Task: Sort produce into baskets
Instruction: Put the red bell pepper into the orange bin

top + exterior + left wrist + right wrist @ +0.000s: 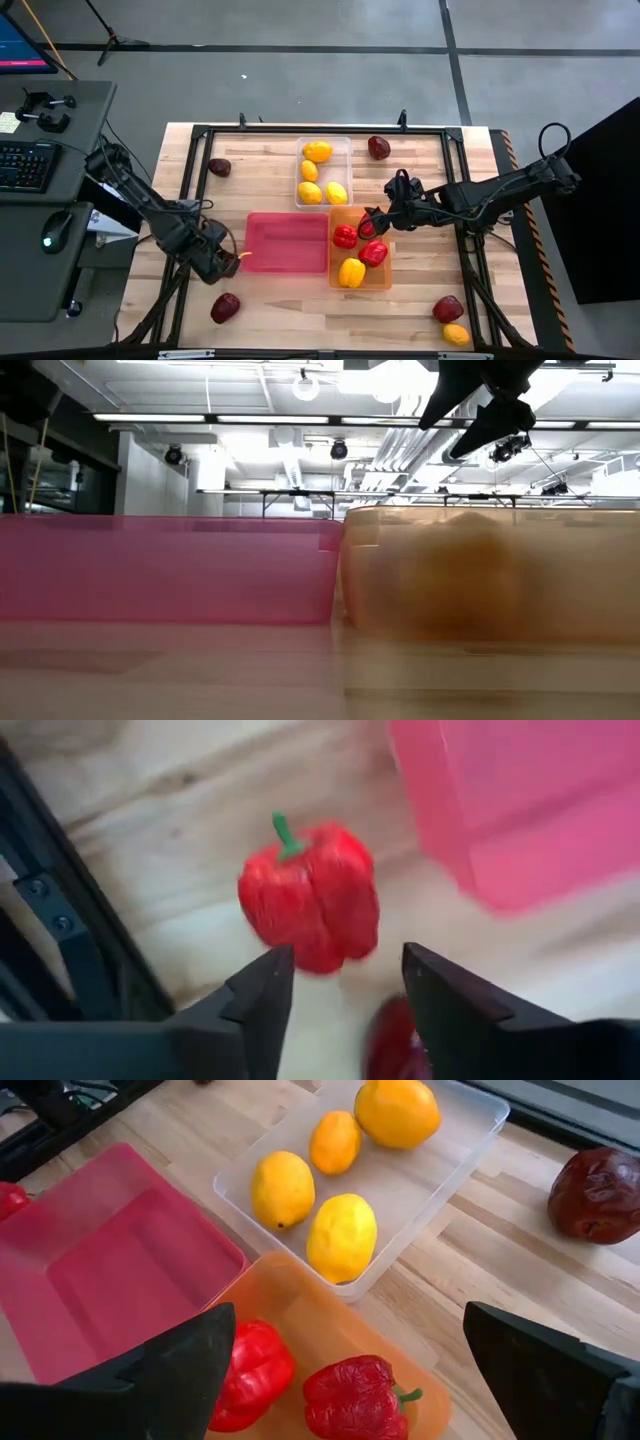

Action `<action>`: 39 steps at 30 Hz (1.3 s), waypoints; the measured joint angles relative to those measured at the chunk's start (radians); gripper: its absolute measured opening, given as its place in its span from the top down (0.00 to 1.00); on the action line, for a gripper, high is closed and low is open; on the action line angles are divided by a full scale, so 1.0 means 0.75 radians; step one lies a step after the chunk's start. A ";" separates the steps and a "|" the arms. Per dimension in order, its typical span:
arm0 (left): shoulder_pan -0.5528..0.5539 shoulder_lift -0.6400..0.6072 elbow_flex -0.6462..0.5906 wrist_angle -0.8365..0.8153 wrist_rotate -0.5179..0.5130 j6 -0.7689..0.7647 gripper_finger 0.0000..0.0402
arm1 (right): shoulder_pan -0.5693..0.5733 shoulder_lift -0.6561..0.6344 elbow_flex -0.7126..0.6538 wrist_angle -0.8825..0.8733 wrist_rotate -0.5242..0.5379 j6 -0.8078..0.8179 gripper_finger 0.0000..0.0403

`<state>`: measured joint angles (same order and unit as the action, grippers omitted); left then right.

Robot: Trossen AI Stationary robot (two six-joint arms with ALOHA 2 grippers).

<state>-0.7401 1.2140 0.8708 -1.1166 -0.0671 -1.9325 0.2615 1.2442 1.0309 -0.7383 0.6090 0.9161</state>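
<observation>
My left gripper [222, 262] is open, well above the table beside the pink bin's [288, 242] left end. In the left wrist view its fingertips [345, 960] stand on either side of the lower end of a red bell pepper [310, 900] with a green stem, which lies on the wood. My right gripper [375, 222] is open wide and empty above the far rim of the orange bin [385, 280]; it also shows in the right wrist view [347, 1312]. The orange bin holds three red peppers [355, 1395] and a yellow one [351, 271]. The clear bin [343, 146] holds several yellow-orange citrus pieces [340, 1235]. My left gripper's open fingers [270, 980] show at the red pepper's lower end in the left wrist view. The right-hand finger there does not touch it; I cannot tell whether the left-hand one does. The pepper lies on the wood beside the pink bin's corner.
Dark maroon pieces lie loose at the far left [219, 167], far middle [378, 148], near left [225, 307] and near right [447, 308], the last beside a yellow piece [456, 334]. A black frame [200, 135] runs round the table. The pink bin holds nothing.
</observation>
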 joint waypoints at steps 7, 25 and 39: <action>-0.031 0.050 -0.001 -0.012 -0.095 -0.203 0.44 | 0.000 0.000 0.000 -0.011 0.012 0.000 0.06; -0.045 0.193 -0.019 0.014 -0.043 -0.391 0.31 | 0.000 0.001 0.000 -0.067 0.013 -0.001 0.06; -0.033 0.206 -0.172 0.177 -0.017 -0.484 0.31 | 0.000 0.001 0.000 -0.069 0.015 -0.001 0.06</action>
<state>-0.7648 1.3685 0.7419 -0.9836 -0.0795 -2.2955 0.2615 1.2446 1.0309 -0.7901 0.6200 0.9157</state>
